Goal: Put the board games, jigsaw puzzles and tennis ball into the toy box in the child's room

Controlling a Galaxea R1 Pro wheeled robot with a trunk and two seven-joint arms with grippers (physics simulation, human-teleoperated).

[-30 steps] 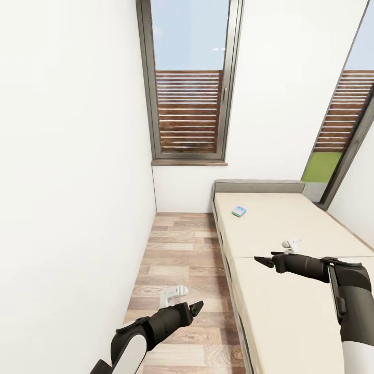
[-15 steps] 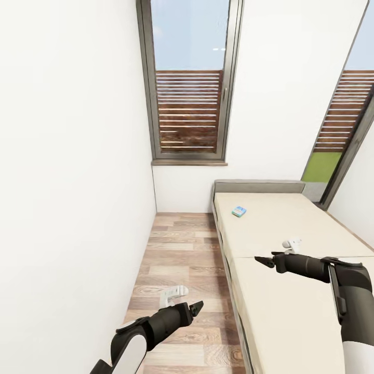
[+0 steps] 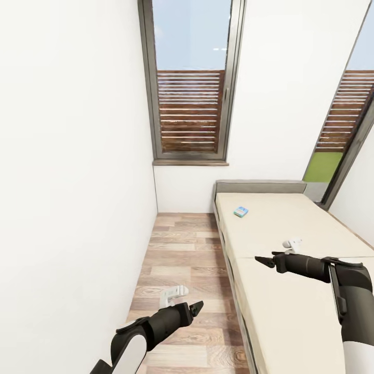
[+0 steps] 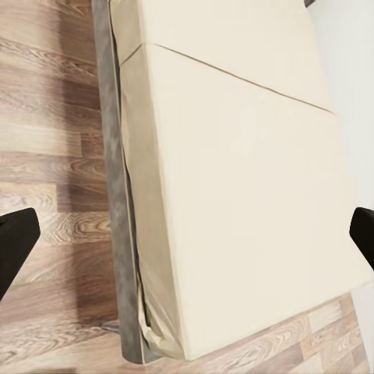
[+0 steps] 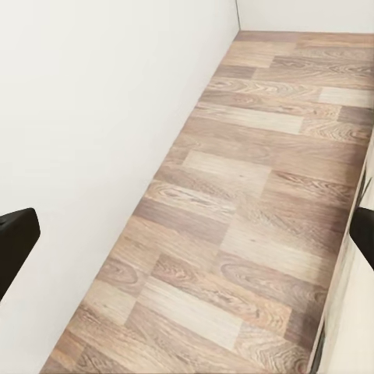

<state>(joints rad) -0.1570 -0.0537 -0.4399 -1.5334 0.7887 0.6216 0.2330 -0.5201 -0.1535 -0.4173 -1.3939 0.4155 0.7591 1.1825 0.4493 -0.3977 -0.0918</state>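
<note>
Small teal-blue flat board game box (image 3: 239,211): on cream mattress bed (image 3: 291,291), 1 o'clock, well apart from both spread-jawed, empty black grippers (left (image 3: 196,308), right (image 3: 263,261)). Risk: overreaching from here.

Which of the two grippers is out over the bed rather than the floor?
The right gripper: it hangs open above the cream mattress, while the left gripper is over the wood-plank floor.

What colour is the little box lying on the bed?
The little box looks teal-blue with a pale edge. It shows best in the head view, lying far up the cream bed.
</note>
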